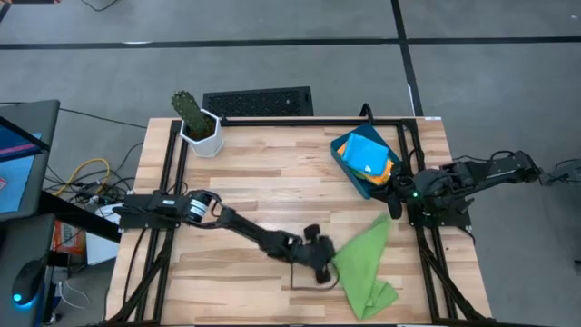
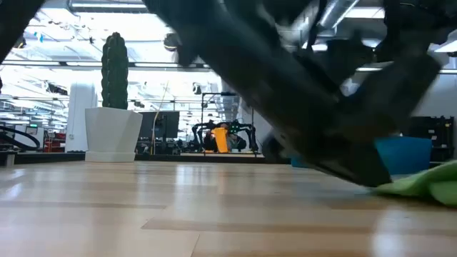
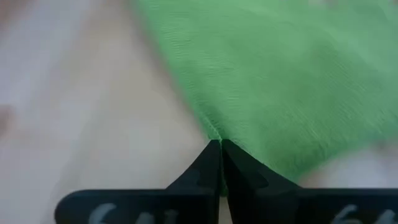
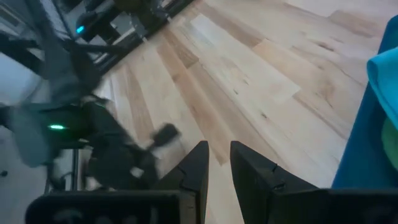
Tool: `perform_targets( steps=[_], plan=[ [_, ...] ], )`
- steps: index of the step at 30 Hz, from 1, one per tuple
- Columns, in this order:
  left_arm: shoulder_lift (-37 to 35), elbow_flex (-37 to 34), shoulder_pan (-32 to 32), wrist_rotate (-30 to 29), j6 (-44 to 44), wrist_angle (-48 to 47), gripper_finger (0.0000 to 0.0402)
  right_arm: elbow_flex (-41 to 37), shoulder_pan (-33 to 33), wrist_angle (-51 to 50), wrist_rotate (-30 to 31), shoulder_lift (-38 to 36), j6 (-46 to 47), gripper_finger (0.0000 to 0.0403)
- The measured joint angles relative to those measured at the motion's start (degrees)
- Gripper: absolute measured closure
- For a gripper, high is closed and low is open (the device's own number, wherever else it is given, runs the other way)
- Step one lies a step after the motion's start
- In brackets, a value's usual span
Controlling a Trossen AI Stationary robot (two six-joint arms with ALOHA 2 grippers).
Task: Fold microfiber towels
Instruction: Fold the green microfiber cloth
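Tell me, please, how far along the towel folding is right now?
Early. Nothing looks finished: the lime green towel lies rumpled on the table, its edge pinched by the left gripper. The other towels sit piled in the blue tray. The right gripper waits beside the tray, fingers slightly apart.

Table (image 1: 272,173): pale wood planks, sitting inside a black frame (image 1: 172,182). Potted cactus (image 1: 195,123) in white pot standing at the table's far edge; black keyboard (image 1: 258,102) lying just beyond it. Grey floor (image 1: 272,45) surrounding the table. Ceiling lights (image 2: 64,43) glowing behind the cactus, over distant equipment.
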Motion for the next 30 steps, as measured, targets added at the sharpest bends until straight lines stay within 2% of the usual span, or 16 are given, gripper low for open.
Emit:
perform_targets(
  steps=[3, 6, 10, 15, 20, 26, 30],
  plan=[
    [-4.1, 2.2, -2.3, -1.9, 1.5, -10.2, 0.0401, -0.1, 1.1, -2.1, 0.6, 0.5, 0.2, 0.0312],
    [-9.0, 5.0, -4.4, -6.7, 2.4, -19.2, 0.0401, -1.5, 2.6, -2.1, 0.5, 2.7, -0.7, 0.0312],
    [-12.7, 6.6, -7.5, -10.3, 3.1, -26.5, 0.0401, -4.2, 5.2, 6.3, 0.4, 8.8, -6.8, 0.0312],
    [-16.6, 7.1, -11.0, -11.1, 2.8, -28.1, 0.0401, -4.6, 7.3, 17.1, -0.3, 19.3, -17.1, 0.0303],
    [-16.9, 7.0, -13.1, -11.8, 1.2, -29.4, 0.0401, -4.6, 6.8, 24.9, -1.6, 27.6, -25.8, 0.0252],
    [-17.0, 6.8, -14.3, -11.6, -1.8, -29.2, 0.0401, -4.6, 1.0, 38.5, -3.6, 38.1, -33.8, 0.0174],
    [-17.0, 6.7, -15.2, -11.0, -3.7, -29.3, 0.0401, -4.4, -3.4, 50.5, -10.3, 45.9, -38.6, 0.016]
  ],
)
